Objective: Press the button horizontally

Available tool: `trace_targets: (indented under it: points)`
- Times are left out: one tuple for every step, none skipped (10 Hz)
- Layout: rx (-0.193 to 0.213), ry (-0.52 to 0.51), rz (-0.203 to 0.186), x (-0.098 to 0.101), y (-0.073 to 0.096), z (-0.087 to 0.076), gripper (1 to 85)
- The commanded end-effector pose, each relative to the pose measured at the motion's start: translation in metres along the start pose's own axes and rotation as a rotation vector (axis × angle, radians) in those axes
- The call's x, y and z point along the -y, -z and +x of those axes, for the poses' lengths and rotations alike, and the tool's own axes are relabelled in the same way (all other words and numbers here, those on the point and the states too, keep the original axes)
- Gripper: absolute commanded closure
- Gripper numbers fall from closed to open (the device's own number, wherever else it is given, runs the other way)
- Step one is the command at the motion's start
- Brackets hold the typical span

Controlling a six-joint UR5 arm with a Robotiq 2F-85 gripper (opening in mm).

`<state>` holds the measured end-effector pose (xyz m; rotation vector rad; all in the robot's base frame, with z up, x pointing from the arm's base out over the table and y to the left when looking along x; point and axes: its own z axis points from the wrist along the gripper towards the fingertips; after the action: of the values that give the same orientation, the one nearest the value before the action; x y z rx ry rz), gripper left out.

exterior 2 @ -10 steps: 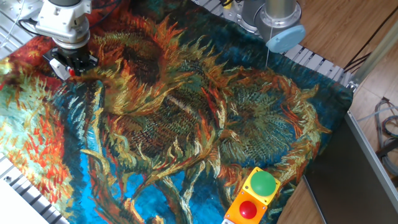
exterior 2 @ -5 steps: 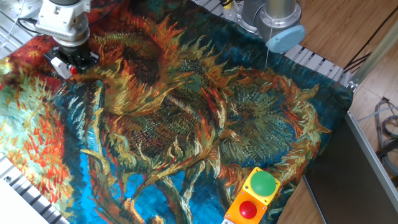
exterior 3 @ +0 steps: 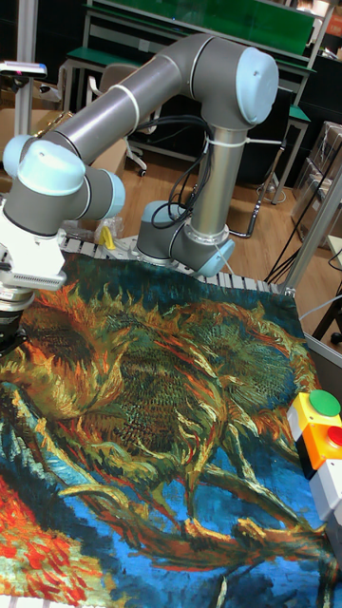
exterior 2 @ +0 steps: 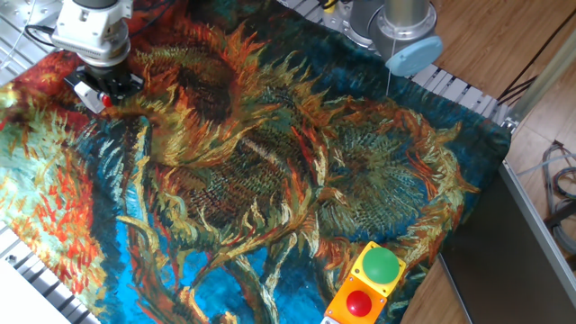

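The cloth [exterior 2: 270,180] with the sunflower painting covers the worktop and serves as the landmark here. At its far left corner the gripper [exterior 2: 102,93] is down low over the cloth, its black fingers [exterior 2: 90,94] around a small red spot that seems to be the button [exterior 2: 107,101]; its white-grey box can be made out. Whether the fingers are spread or pressed together cannot be told: the fixed view is too small there, and the tall fixed view cuts the gripper off at the picture's left edge. The arm [exterior 3: 142,95] bends up from the gripper and over to its base [exterior 3: 190,242], at the cloth's far edge. At the cloth's near right corner lies a yellow-orange box [exterior 2: 364,286] with a green button [exterior 2: 380,264] and a red one [exterior 2: 359,302].
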<state>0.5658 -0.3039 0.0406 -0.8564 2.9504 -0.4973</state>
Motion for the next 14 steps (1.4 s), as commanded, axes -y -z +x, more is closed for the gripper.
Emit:
trace_targets:
  points:
    - [0.014,-0.042,-0.035,-0.013,0.004,-0.005,84.3]
    - [0.014,-0.039,-0.038,-0.014,0.005,-0.005,84.3]
    - [0.01,-0.038,-0.043,-0.016,0.009,-0.003,84.3]
    - [0.0,-0.041,-0.048,-0.02,0.017,-0.002,84.3]
    - [-0.007,-0.05,-0.052,-0.026,0.025,-0.003,84.3]
    - [-0.007,-0.058,-0.054,-0.031,0.031,-0.005,84.3]
    - [0.008,-0.067,-0.08,-0.038,0.034,-0.011,84.3]
    - [0.023,-0.067,-0.104,-0.041,0.035,-0.014,84.3]
    - [0.027,-0.061,-0.103,-0.04,0.035,-0.014,84.3]
    - [0.019,-0.038,-0.095,-0.029,0.038,-0.008,84.3]
    - [0.007,0.001,-0.105,-0.01,0.042,0.005,84.3]
    - [0.002,0.03,-0.109,-0.004,0.043,0.011,84.3]
    - [0.01,0.054,-0.114,-0.005,0.043,0.01,84.3]
    - [0.036,0.061,-0.135,-0.011,0.044,0.003,84.3]
